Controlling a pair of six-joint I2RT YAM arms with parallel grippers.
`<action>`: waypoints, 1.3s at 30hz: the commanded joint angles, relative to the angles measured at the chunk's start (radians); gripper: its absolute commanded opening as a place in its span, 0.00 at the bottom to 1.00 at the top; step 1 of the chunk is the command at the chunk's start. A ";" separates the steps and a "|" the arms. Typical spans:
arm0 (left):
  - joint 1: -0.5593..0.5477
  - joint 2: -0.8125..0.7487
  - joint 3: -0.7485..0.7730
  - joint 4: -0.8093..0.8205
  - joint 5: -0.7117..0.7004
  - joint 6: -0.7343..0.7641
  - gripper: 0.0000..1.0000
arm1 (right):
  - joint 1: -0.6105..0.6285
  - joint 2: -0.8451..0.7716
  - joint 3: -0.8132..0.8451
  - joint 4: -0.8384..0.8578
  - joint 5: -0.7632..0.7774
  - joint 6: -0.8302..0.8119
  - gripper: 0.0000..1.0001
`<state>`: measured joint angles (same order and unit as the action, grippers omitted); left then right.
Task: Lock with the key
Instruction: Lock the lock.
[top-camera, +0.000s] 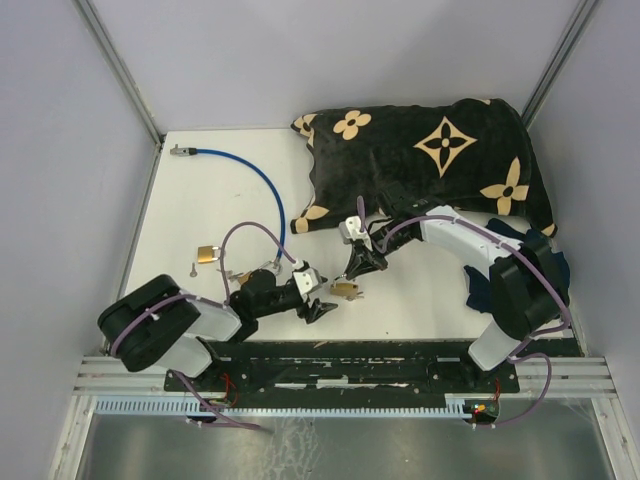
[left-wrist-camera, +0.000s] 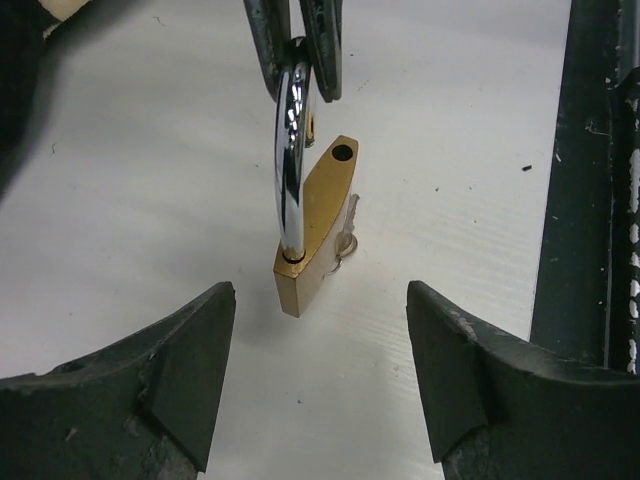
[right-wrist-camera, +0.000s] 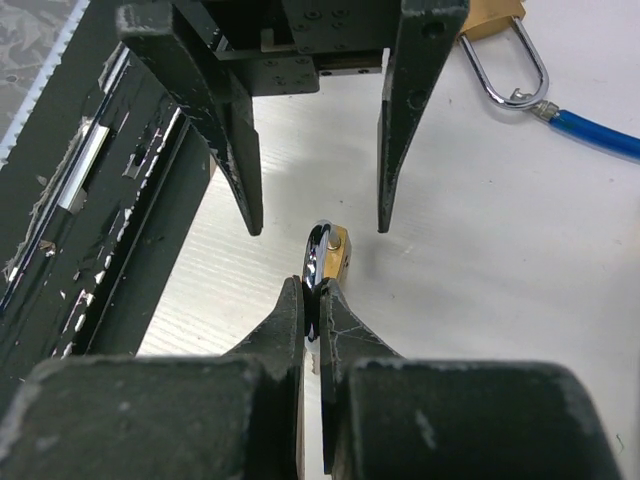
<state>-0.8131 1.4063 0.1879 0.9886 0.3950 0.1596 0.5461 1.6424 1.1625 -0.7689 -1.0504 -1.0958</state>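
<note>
A brass padlock (left-wrist-camera: 318, 225) is held above the white table with its chrome shackle (left-wrist-camera: 289, 150) swung open, and one shackle hole shows bare. A small silver key (left-wrist-camera: 346, 238) sticks out of the body's far side. My right gripper (right-wrist-camera: 318, 292) is shut on the top of the shackle (right-wrist-camera: 317, 250) and holds the padlock (top-camera: 345, 290) upright. My left gripper (left-wrist-camera: 320, 296) is open just in front of the lock body, a finger to each side, touching nothing. In the right wrist view the left gripper's fingers (right-wrist-camera: 245, 190) hang beyond the brass body (right-wrist-camera: 337, 255).
A second padlock (top-camera: 205, 253) lies at the left on the end of a blue cable (top-camera: 252, 176). A black flower-patterned cloth (top-camera: 430, 160) covers the back right. The black base rail (top-camera: 380, 365) runs along the near edge, close to the padlock.
</note>
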 joint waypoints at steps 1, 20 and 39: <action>0.000 0.101 -0.012 0.302 -0.008 -0.053 0.77 | -0.019 -0.009 -0.017 -0.026 -0.072 -0.072 0.02; -0.001 0.467 0.099 0.631 0.088 -0.079 0.60 | -0.044 0.016 0.000 -0.078 -0.119 -0.115 0.02; 0.013 0.339 0.049 0.508 0.092 -0.102 0.03 | -0.064 0.064 0.094 -0.214 0.045 -0.149 0.02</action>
<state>-0.8116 1.8759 0.2340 1.4929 0.4526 0.0597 0.4953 1.7092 1.2148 -0.9321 -1.1072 -1.2297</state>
